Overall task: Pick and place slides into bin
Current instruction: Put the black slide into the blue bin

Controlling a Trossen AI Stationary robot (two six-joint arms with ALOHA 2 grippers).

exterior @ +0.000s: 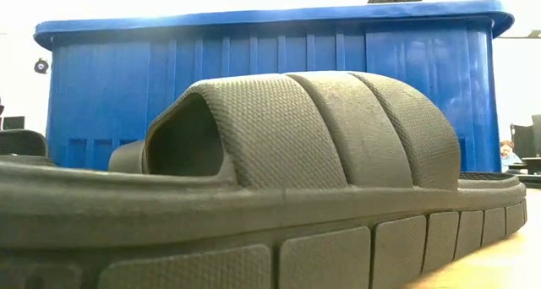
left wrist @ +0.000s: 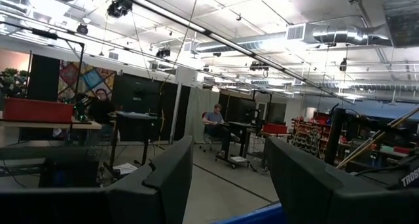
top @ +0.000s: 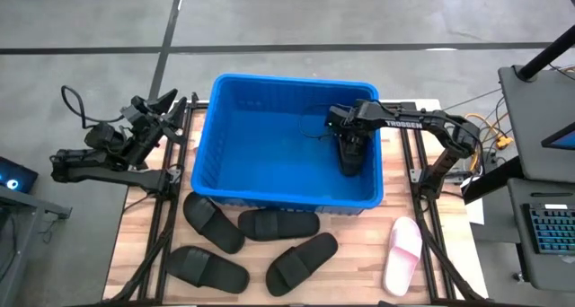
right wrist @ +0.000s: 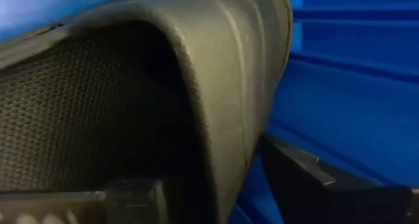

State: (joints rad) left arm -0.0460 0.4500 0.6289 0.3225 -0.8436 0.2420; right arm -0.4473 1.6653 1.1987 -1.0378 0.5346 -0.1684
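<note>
My right gripper (top: 344, 132) reaches over the blue bin (top: 269, 100) from the table's right and is shut on a black slide (top: 351, 156) inside the bin. In the right wrist view that slide (right wrist: 131, 86) fills the picture in front of the bin's blue wall (right wrist: 353, 80). Several black slides (top: 214, 223) and one pink slide (top: 402, 253) lie flat on the table in front of the bin. One black slide (exterior: 279, 154) lies right before the low camera. My left gripper (left wrist: 226, 191) is open and empty at the table's left, beside the bin. My right gripper has the black slide's wide strap (right wrist: 229, 139) between its two fingers, one finger (right wrist: 131, 198) on the hollow inner side and one finger (right wrist: 308, 171) on the outer side. The fingers come from above, slanting down into the bin. The slide hangs below them; I cannot tell whether it touches the bin's floor.
The bin fills the table's far middle; its near wall (exterior: 270, 78) stands behind the loose slides. Black frame rails (top: 162, 217) run along both sides of the wooden table (top: 359, 271). A desk with a keyboard (top: 550, 226) stands at the right. People sit far off in the room (left wrist: 213, 119).
</note>
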